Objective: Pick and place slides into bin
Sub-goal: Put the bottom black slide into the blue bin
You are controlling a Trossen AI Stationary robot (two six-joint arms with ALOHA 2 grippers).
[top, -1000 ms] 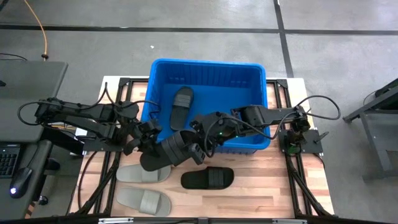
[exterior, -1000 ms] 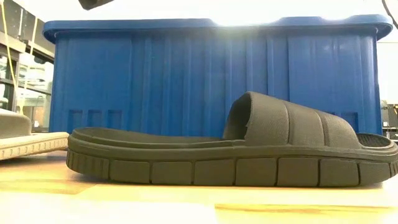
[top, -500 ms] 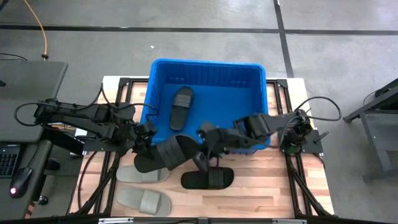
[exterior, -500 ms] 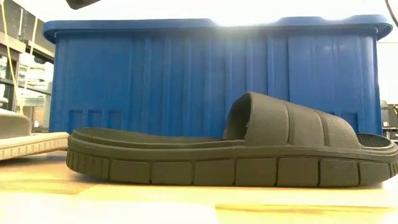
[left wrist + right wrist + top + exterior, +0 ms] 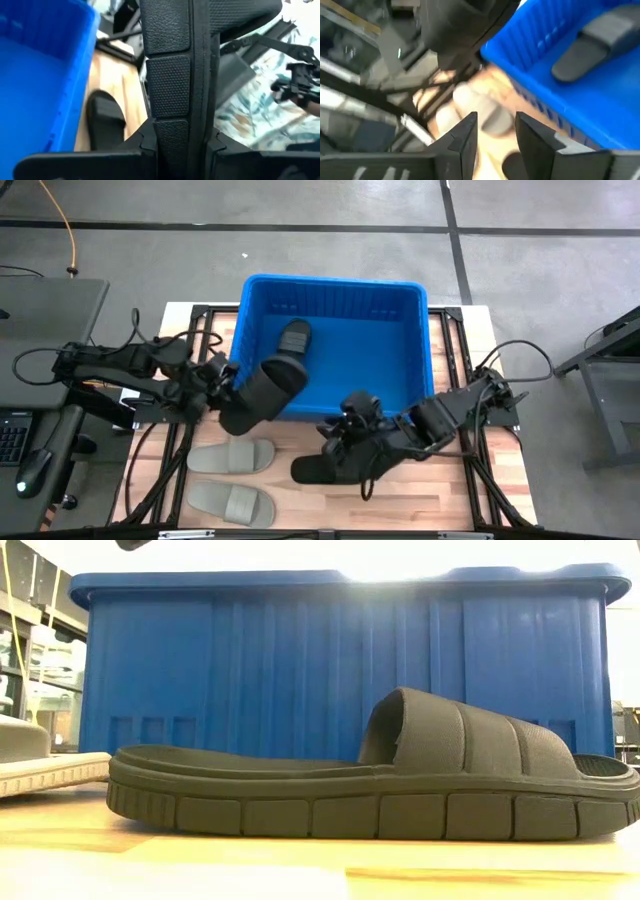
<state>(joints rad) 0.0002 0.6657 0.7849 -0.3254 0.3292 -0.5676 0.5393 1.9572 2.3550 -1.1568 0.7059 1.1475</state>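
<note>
High view: a black sandal (image 5: 262, 389) is held by the left gripper (image 5: 222, 383) over the left rim of the bin (image 5: 395, 290), higher and further in than a second earlier. One black sandal (image 5: 292, 346) lies inside. The right gripper (image 5: 345, 442) has withdrawn from the bin to above the black sandal on the table (image 5: 332, 468). Two grey sandals (image 5: 232, 457) lie to its left.

Low view: the black table sandal (image 5: 370, 785), part of a grey one and the bin wall (image 5: 300, 670) are shown.

Left wrist view: the fingers (image 5: 145, 142) are clamped on the sandal's sole (image 5: 175, 75).

Right wrist view: the fingers (image 5: 465, 135) are parted, with nothing between them.
</note>
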